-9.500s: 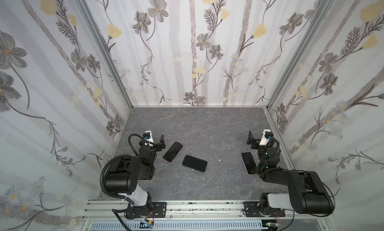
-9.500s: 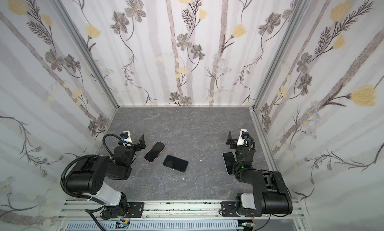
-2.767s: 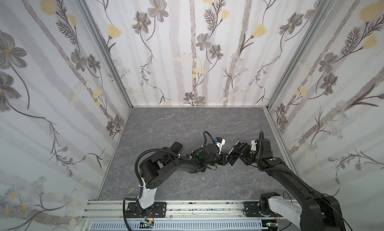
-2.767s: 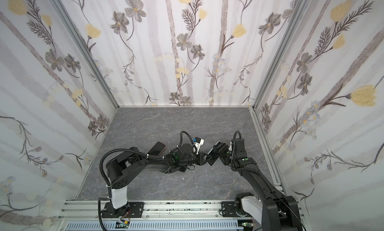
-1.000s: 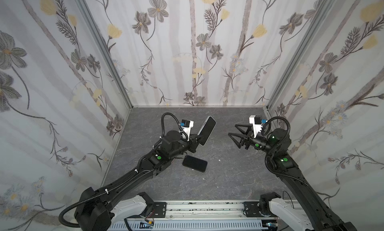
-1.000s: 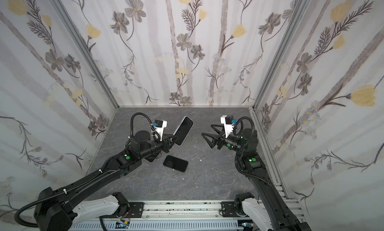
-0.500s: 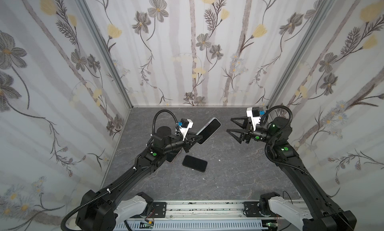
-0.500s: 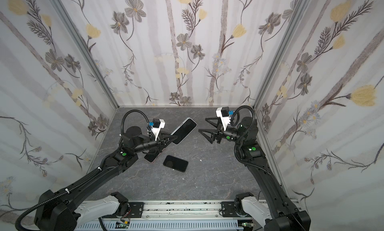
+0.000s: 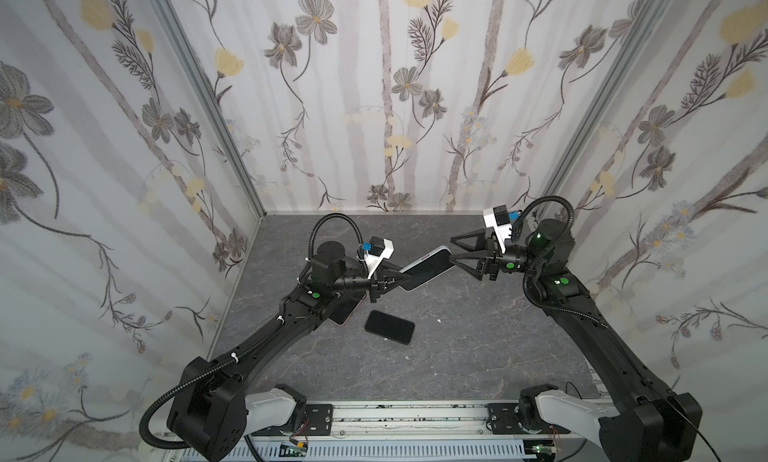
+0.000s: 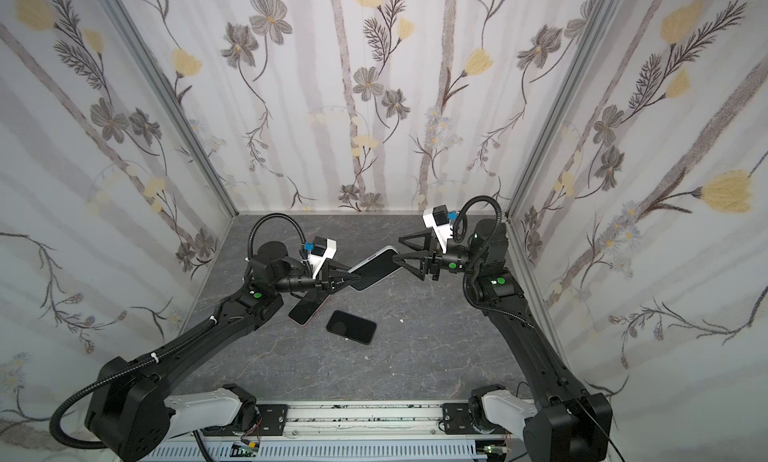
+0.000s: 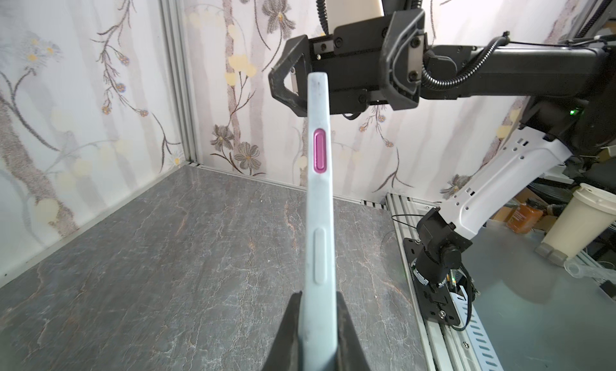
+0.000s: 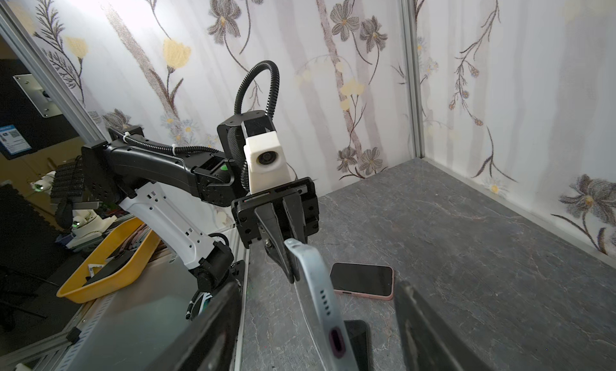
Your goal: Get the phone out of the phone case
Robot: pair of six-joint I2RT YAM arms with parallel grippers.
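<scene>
Grey table [image 9: 457, 356] lies well below. The pale case [image 11: 320, 199], phone [image 9: 426, 269] inside, hangs midair, pinched at one end by my left gripper [image 11: 318, 319]. Stiff, slick, light, I judge; my right gripper [image 9: 453, 248], jaws wide around the free end, should pinch there.

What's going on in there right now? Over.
Left gripper shut on cased phone, held aloft. Right gripper open, jaws astride its far end. Black phone and pink-cased phone lie on table below, nothing blocking.
</scene>
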